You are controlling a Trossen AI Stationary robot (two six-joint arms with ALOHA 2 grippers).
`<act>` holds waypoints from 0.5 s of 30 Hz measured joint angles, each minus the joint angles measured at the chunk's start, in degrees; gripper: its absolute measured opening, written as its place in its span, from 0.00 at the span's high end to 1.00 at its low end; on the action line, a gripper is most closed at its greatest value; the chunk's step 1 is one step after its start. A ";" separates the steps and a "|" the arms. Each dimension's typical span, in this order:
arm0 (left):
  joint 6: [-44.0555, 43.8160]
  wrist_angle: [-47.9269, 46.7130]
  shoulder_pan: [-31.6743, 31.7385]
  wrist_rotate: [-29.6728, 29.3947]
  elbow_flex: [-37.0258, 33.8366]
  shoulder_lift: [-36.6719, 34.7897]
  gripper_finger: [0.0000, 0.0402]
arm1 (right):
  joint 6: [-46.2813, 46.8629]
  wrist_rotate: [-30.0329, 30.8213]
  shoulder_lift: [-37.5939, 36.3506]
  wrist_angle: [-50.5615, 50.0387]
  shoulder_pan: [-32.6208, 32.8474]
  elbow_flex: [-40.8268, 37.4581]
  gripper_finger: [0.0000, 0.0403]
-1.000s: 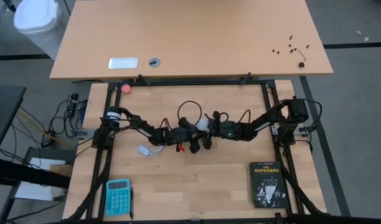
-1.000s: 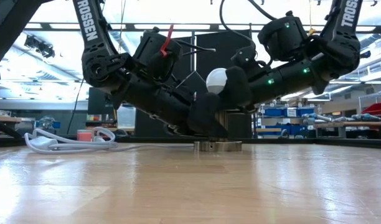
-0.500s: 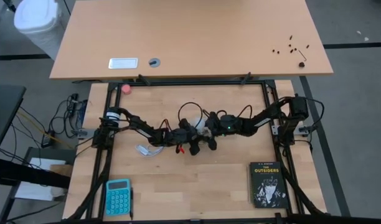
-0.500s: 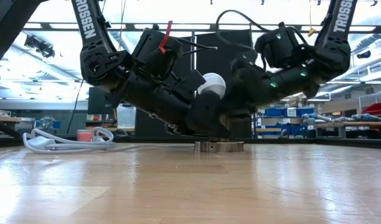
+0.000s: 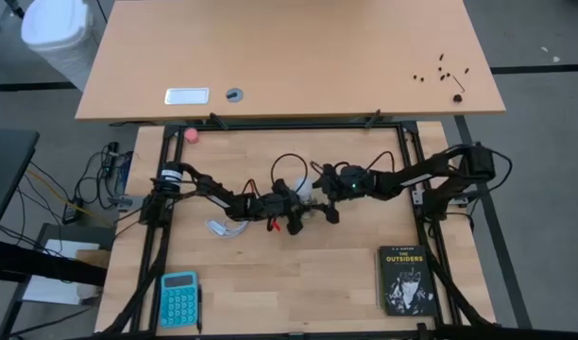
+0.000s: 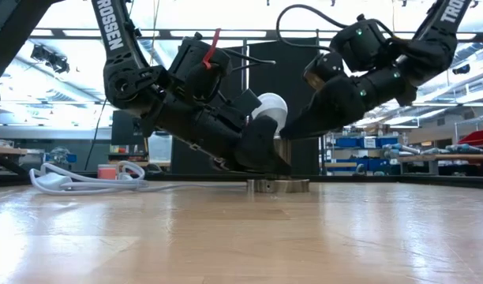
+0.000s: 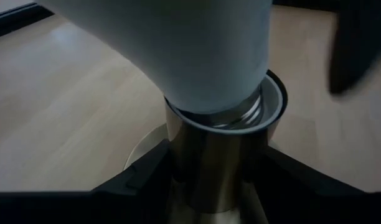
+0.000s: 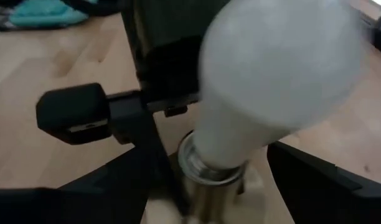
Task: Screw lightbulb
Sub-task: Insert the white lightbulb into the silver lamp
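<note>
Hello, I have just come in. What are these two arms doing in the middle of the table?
They are screwing a lightbulb into a metal socket standing on the wooden table. The left pincer is clamped around the socket's barrel and steadies it. The bulb sits tilted in the socket's mouth, its threads partly visible. The right pincer is open around the bulb's neck, not gripping it.
</note>
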 joint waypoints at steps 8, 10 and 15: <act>1.86 -0.09 -0.04 4.12 0.00 -0.01 0.49 | -3.62 -6.11 -4.19 -7.14 -4.32 -1.80 0.25; 2.51 -0.09 -0.12 4.42 0.00 -0.01 0.49 | -3.27 -6.67 -5.49 -6.39 -5.18 -3.76 0.26; 3.61 -0.13 -0.50 4.72 0.00 -0.01 0.49 | 0.54 -6.84 -9.18 0.87 -6.48 -11.29 0.28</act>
